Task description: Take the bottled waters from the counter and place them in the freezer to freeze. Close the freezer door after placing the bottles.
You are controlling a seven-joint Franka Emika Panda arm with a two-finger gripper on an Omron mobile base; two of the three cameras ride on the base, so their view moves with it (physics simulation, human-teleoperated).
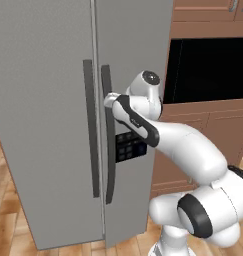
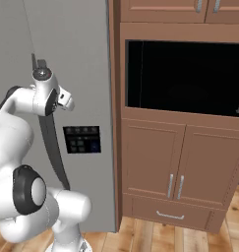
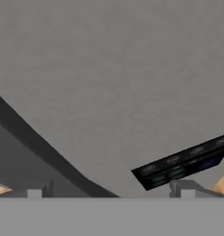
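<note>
Two grey doors on the freezer [image 1: 48,125] from the left base camera, the left one shut, the right one slightly ajar, two long dark handles side by side; plain freezer door [image 1: 43,100] on the left, gripper [image 1: 109,100] up against the right-hand handle [image 1: 109,145]. Over to the right base camera: one dark control panel [image 2: 82,139], one black oven recess [image 2: 185,78], two wooden cabinet doors [image 2: 182,165] below. Hand camera: fingertips [image 3: 42,190] spread wide, pinching nothing, handle crossing diagonally.
</note>
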